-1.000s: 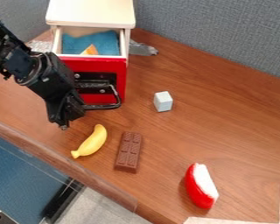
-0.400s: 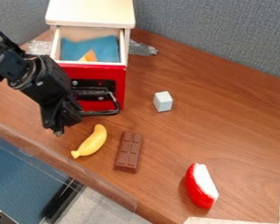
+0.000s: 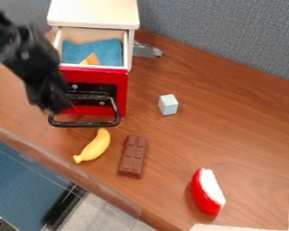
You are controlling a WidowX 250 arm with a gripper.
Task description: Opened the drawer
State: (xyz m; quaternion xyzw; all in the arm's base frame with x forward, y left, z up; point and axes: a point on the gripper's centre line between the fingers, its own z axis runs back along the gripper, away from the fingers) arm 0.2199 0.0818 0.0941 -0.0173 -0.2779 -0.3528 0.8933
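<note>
The red drawer [image 3: 95, 75] stands open in the upper left of the frame. Left of it, near its black handle [image 3: 86, 124], hangs the blurred tool [image 3: 51, 109]; whether clenched or released, I cannot tell.

Your setting: one office-like robot lab corner, as shown you by grey fabric partition panels [image 3: 219, 36], one wood-grain bench [image 3: 243, 122], one black robot arm [image 3: 27, 61], one small drawer unit [image 3: 92, 12], one toy banana [image 3: 95, 146], one toy chocolate bar [image 3: 133, 156].
</note>
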